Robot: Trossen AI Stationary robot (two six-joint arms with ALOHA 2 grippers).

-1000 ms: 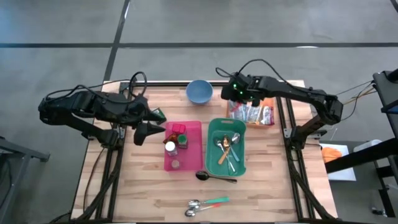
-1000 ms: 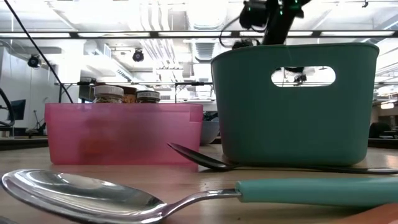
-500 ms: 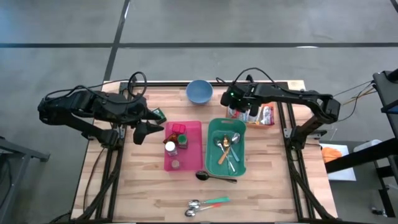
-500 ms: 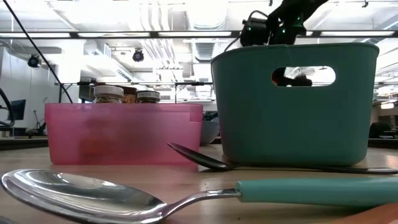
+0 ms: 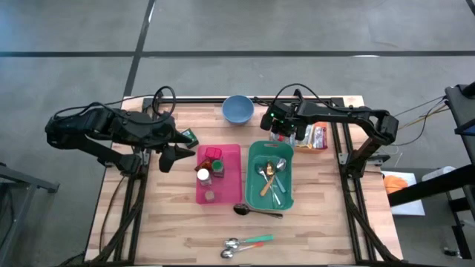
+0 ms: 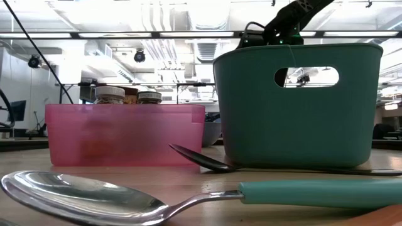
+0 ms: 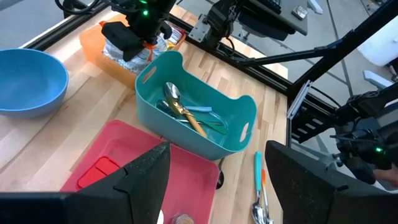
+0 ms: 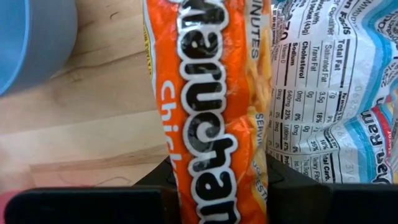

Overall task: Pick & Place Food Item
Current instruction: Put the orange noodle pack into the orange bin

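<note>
An orange noodle packet (image 8: 211,106) is caught in my right gripper (image 8: 217,193), which is shut on it. That gripper (image 5: 286,127) hangs low at the far right, at the left edge of a pile of noodle packets (image 5: 313,136). A white and blue packet (image 8: 323,87) of the pile lies right beside the orange one. My left gripper (image 5: 180,147) stands open and holds nothing, raised beside the left side of the pink tray (image 5: 230,159). My right gripper pinches the orange packet between its two fingers (image 8: 93,202), gripping across the packet's width at the end nearest them (image 8: 217,177). The fingers slant steeply down from above. The packet stretches away below them. Whether its far end rests on the table or the pile cannot be told.
A blue bowl (image 5: 237,109) stands at the far edge, left of the pile. The teal basket (image 5: 252,167) holds spoons. The pink tray holds small jars (image 5: 204,176). A dark spoon (image 5: 252,211) and two more spoons (image 5: 247,243) lie nearer the front edge.
My right gripper has come down toward the pile of packets, still shut, and tipped a little. In the low view it has sunk behind the teal basket's rim.
</note>
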